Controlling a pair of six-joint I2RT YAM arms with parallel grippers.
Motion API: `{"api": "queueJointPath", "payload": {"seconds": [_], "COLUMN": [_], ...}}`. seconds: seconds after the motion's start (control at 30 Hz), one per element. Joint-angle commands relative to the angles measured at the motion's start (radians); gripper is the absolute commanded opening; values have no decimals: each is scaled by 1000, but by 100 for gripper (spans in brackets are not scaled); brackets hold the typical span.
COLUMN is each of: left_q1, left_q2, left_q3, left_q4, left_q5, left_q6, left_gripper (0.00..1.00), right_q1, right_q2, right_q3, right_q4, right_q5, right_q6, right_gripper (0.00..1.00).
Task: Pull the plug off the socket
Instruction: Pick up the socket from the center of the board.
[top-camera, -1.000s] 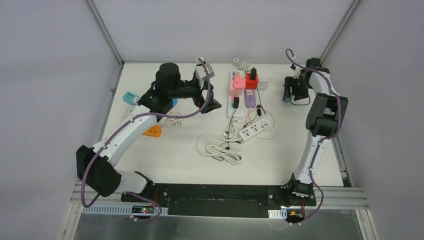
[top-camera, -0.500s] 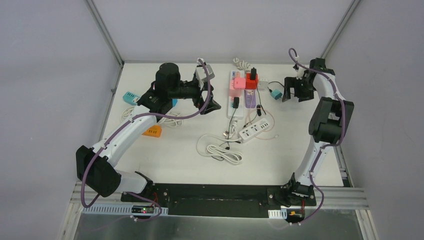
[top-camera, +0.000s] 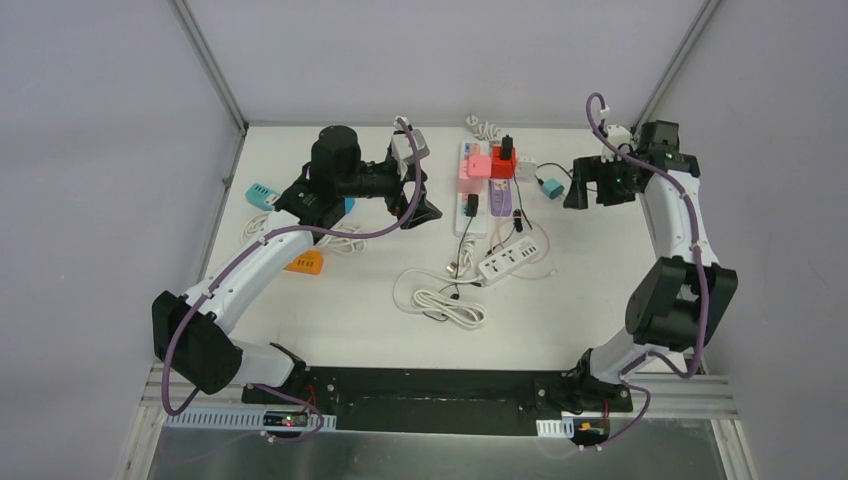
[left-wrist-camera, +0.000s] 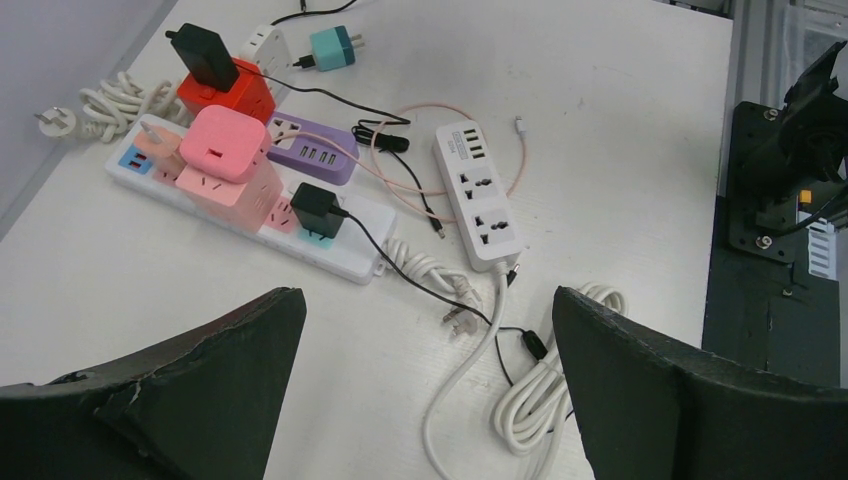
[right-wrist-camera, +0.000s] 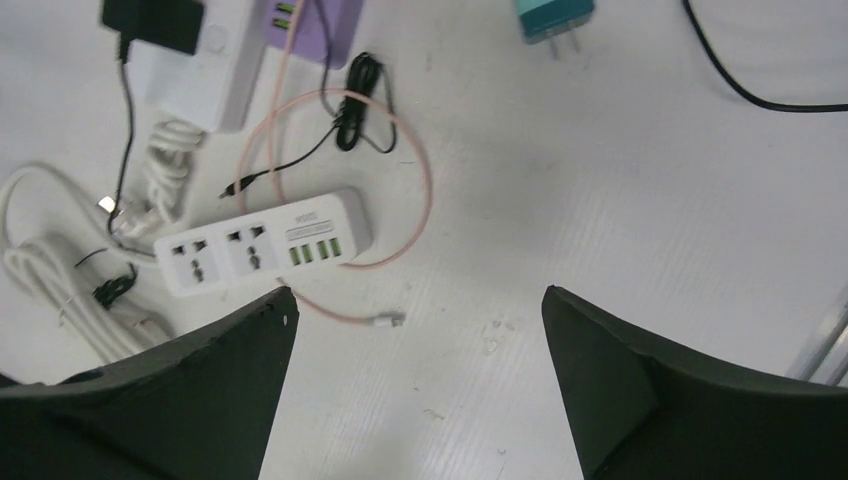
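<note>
On table (right-wrist-camera: 650, 200), teal plug (right-wrist-camera: 555, 14); prongs (right-wrist-camera: 547, 40) wrist-views only

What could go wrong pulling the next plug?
1. The small black plug sits in the long white power strip. The open left end effector hovers off it, so pulling may lift the unbraced strip.
2. The loose black cable beside the teal plug could snag the right end effector.

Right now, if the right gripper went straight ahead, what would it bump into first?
The right gripper would probably meet bare table first, just before the pink cable. Depth is hard to judge.
</note>
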Motion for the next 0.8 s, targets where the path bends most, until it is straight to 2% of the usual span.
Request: {"api": "queueJointPath", "payload": {"seconds": [0.0,0.17,0.27,0.43,0.5,0.6,0.67,0.77], "left_q1": [5,6,6,5,5,-11,-48,-133], "left_q2": [-4,5,2,4,1,-15,-22,-5], "left_q3": [26,35,33,43,44,32,30,78], "left_q4": [13,16,26,28,28,24,-3,-146], "left_q5": [36,35,23,37,66,72,19,-100], "left_q6": [8,-5,-24,-86,-95,-83,-44,74], "left_gripper": [99,99,99,98,98,99,99,99], "right_q1": [0,8,37,104,127,159,194,259], "right_q2": [-148,-251,-289,-325,-325,-310,-298,-293], "right_q3": [-90,-178,-230,-301,-315,-323,-322,-332], "right_q4": [-12,-9,-18,-119,-157,-155,-150,-153], "right_q5": [-218,-438,-514,-592,-605,-578,-530,-457], "right_q6": [-104,-224,-322,-609,-690,-701,-704,-729], "right_gripper": [96,96,96,96,97,98,97,97]}}
